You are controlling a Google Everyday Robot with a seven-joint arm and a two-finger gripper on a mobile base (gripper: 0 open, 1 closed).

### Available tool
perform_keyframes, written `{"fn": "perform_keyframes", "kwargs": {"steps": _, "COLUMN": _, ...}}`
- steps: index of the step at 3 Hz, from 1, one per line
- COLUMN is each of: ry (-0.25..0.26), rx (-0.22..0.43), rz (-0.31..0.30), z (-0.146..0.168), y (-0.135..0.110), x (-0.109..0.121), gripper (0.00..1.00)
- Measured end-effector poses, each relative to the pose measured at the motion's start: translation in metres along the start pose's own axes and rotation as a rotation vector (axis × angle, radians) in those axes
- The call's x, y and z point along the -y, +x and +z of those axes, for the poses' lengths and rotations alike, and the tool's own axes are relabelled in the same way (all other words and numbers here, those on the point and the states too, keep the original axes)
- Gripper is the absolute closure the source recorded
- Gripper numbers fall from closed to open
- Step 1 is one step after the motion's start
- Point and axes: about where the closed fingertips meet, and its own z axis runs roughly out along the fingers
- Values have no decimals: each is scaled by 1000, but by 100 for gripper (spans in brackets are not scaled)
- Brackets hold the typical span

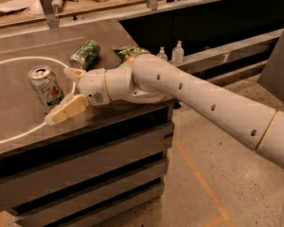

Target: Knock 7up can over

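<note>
The 7up can [45, 86], pale silver-white with green markings and a silver top, stands on the dark table [19, 126] inside a white circle line, its top leaning slightly left. My gripper [60, 95] is open right beside the can's right side. One cream finger [73, 73] sits behind the can. The other finger [67, 109] lies low in front of it, at the can's base. I cannot tell whether they touch the can.
A green can [85, 54] lies on its side behind the gripper. A green snack bag [127, 54] is partly hidden by my arm. Two small bottles [178, 51] stand on a ledge to the right. The table's front edge runs just below the gripper.
</note>
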Motion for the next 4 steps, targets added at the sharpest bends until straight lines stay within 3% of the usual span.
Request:
{"fn": "perform_keyframes", "kwargs": {"steps": 1, "ry": -9, "rx": -8, "rz": -26, "z": 9, "y": 2, "x": 7, "gripper": 14}}
{"fn": "perform_keyframes", "kwargs": {"steps": 3, "ry": -40, "rx": -17, "rz": -49, "z": 28, "y": 1, "x": 17, "gripper": 60}}
{"fn": "perform_keyframes", "kwargs": {"steps": 4, "ry": -36, "rx": -17, "rz": -66, "z": 29, "y": -5, "x": 17, "gripper": 61}}
